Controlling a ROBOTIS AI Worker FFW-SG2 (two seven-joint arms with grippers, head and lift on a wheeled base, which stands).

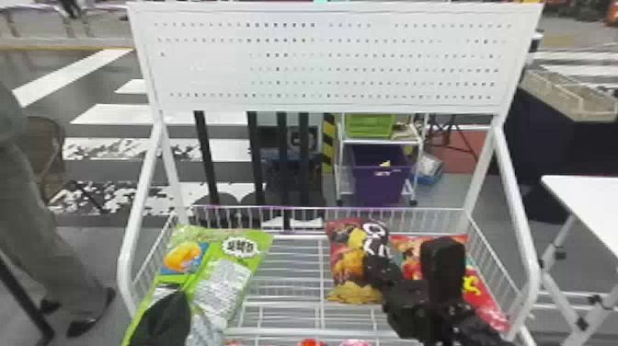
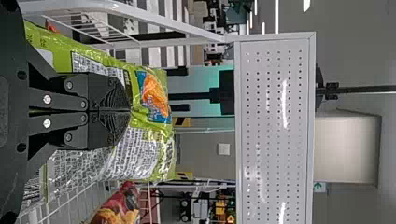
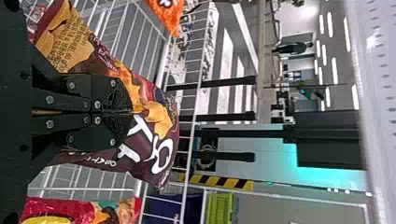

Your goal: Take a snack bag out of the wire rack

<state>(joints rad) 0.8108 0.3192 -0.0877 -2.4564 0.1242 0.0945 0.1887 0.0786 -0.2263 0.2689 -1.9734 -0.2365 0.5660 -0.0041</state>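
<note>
In the head view the left gripper is over the lower part of a green snack bag, at the left side of the wire rack. My left gripper is closed in the left wrist view, with that green bag at its fingertips but not gripped. Over on the rack's right half, the right gripper meets the side of a dark red snack bag. Seen from the right wrist, the right gripper has its fingers together on this bag, whose upper end extends past the tips.
A red snack bag lies at the rack's right side, partly behind the right arm. Red packages show at the bottom edge. A white perforated panel stands above the rack's back, and a white table is at the right.
</note>
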